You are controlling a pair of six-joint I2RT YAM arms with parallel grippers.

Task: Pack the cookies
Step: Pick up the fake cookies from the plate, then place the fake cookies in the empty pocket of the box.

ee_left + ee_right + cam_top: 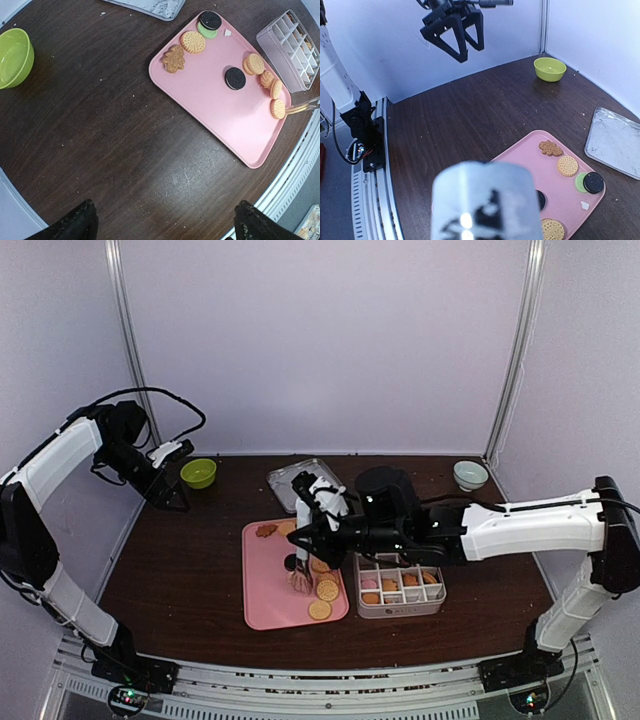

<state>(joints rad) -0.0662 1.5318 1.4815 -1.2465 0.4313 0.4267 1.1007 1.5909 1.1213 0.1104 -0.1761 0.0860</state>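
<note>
The dark wooden table (190,580) fills my view. My right arm (520,525) reaches left across it. My left arm (60,455) is raised at the far left, and the left gripper (165,222) hangs high with its fingers spread wide. The pink tray (270,590) lies in the middle, with a divided box (400,608) just to its right. A metal tray (290,478) sits beyond them, between a green bowl (198,473) and a pale bowl (470,475). The right gripper (312,535) pinches the metal tongs (300,578) upright over the pink tray. The cookies (192,42) lie scattered on that tray, and more fill the box compartments.
</note>
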